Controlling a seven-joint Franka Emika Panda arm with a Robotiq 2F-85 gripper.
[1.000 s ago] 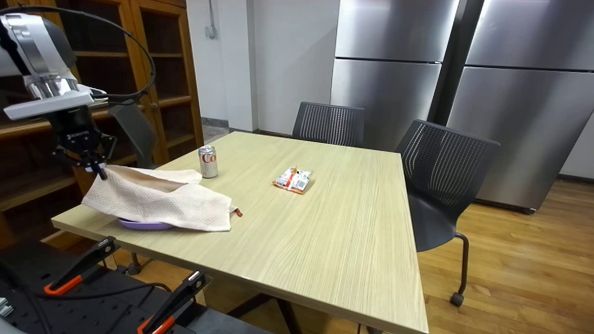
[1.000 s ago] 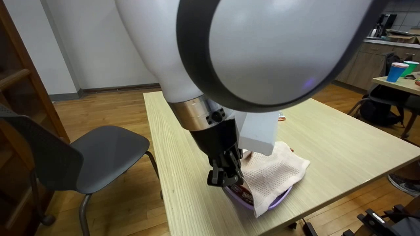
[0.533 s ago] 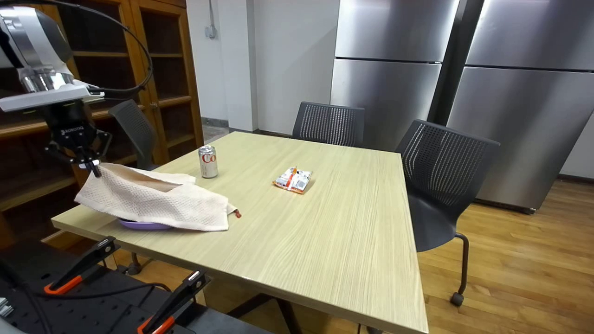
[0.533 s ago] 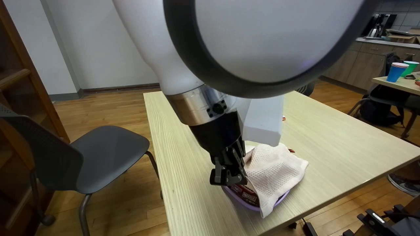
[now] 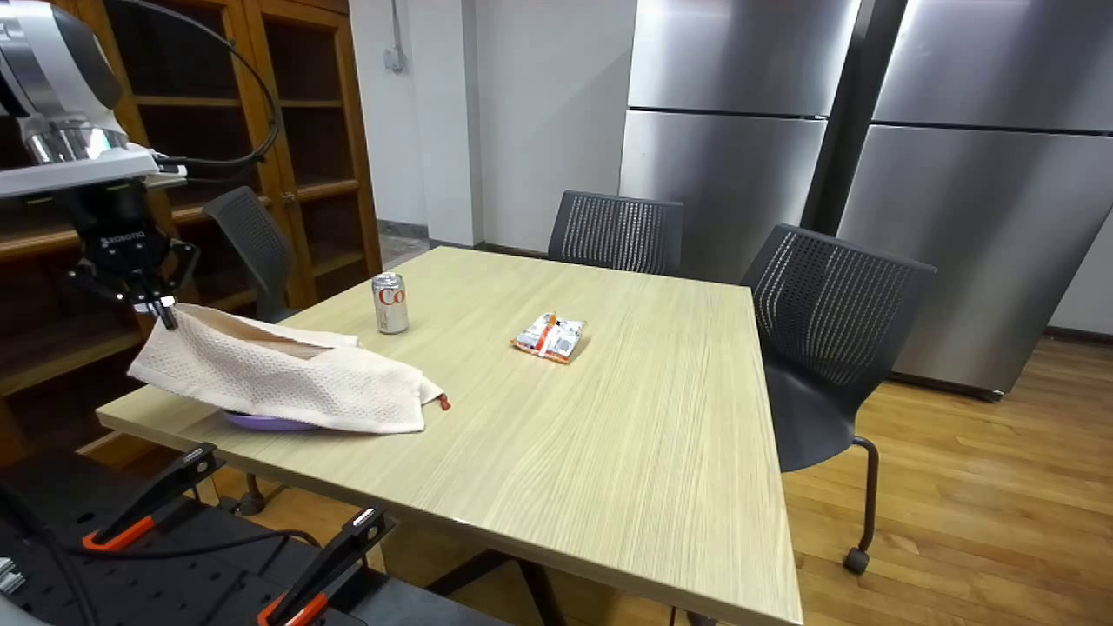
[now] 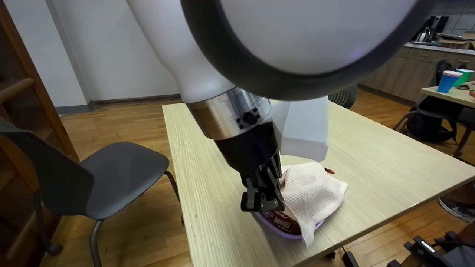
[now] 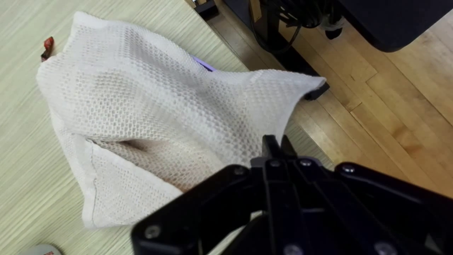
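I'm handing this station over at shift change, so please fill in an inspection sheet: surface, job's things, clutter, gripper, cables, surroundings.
Surface: light wood-grain table, seen in both exterior views.
Job's things: white cloth draped over part of a purple dish; a dark red printed package shows inside the dish.
Clutter: upright drink can; white-and-orange packet lying on the table; small red thing by the cloth's edge, unclear what.
Gripper: closed on an edge of the cloth.
Cables: black cable looping off the arm; a thin cable lying across the black bench.
Surroundings: dark chairs, steel refrigerators, wooden cabinet.
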